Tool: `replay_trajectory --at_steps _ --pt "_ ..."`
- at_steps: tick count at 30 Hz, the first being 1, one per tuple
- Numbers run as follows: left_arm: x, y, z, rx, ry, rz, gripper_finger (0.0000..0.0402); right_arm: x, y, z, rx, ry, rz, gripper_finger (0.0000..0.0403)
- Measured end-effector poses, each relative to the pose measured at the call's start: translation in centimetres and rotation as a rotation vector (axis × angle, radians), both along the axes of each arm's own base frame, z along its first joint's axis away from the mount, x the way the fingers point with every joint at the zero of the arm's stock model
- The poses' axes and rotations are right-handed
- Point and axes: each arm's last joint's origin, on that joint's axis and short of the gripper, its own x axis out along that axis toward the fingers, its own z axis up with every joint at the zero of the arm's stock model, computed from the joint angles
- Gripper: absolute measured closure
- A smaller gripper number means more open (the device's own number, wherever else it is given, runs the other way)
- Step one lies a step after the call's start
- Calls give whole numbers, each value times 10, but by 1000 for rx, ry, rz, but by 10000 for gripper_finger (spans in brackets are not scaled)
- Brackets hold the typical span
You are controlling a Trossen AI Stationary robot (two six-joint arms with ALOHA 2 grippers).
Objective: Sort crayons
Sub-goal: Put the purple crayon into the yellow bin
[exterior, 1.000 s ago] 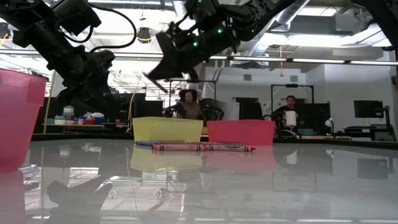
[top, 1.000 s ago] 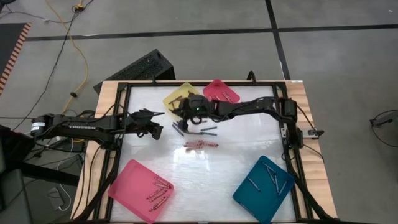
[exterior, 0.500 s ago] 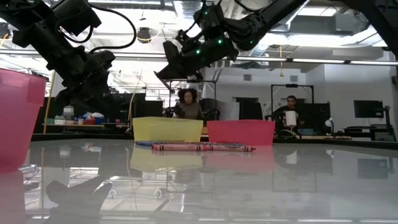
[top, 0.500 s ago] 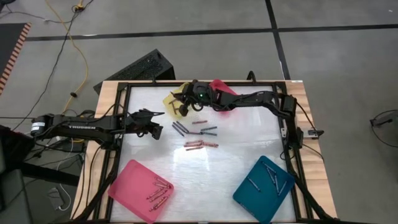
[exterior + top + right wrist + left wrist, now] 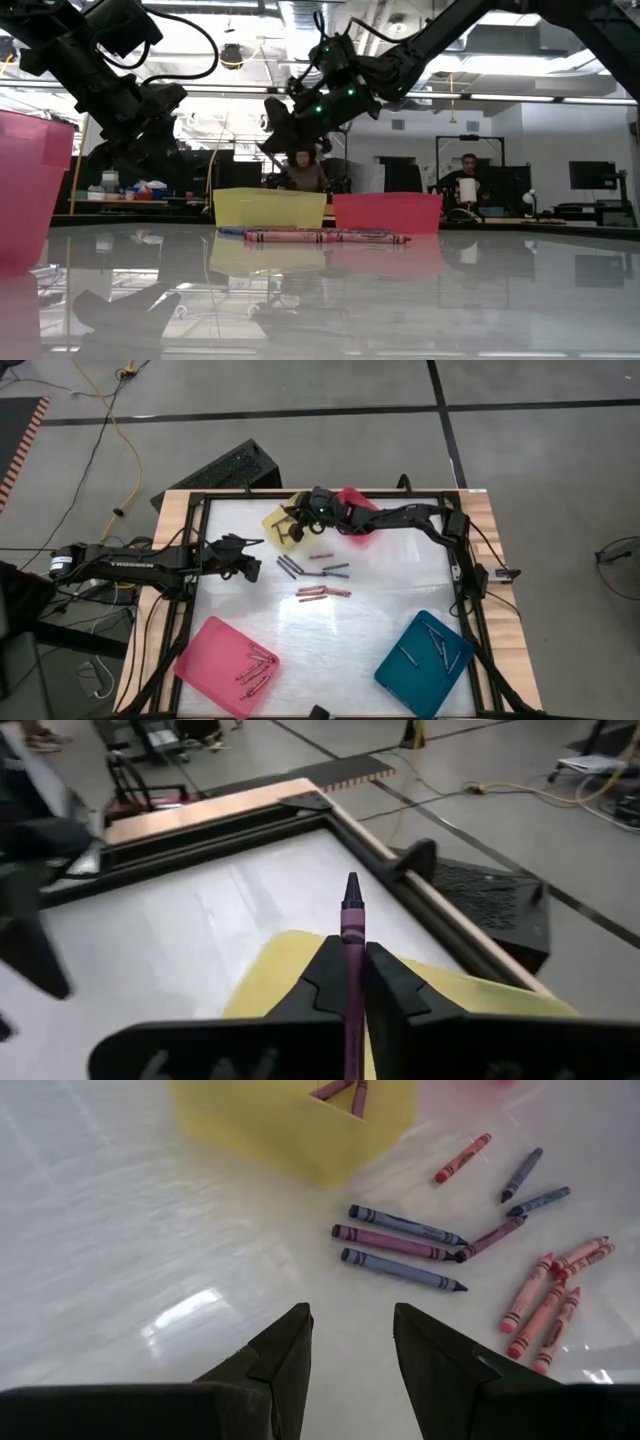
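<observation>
Right wrist view shows the right tool (image 5: 347,982) pinching a purple crayon (image 5: 351,935), now carried from the loose crayons (image 5: 318,580) to above the yellow tray (image 5: 275,522), ready to drop it.

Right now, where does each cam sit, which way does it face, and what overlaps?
High: overhead, angled down; both arms, right claw over the yellow tray.
Low: table height, level across; yellow tray, arms above.
Left wrist: behind the open left claw, facing loose crayons.
Right wrist: behind the right claw, shut on a purple crayon.
Shared: the yellow tray shows in all four.
</observation>
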Motion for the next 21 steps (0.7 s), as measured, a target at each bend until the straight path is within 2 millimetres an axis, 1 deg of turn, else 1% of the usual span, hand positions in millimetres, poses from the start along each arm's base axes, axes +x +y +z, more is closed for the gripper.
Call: replay_trajectory --at_steps 6,11,19,21 --pt "0 0 0 9 2 10 269 -5 -11 -2 50 1 -40 373" --pt "0 0 0 12 2 13 269 -5 -11 -2 52 -7 -39 361" --pt "0 0 0 12 2 13 269 -4 -9 -2 56 -7 -31 331" --pt "0 0 0 11 4 13 269 -4 -8 -2 80 -17 -28 325"
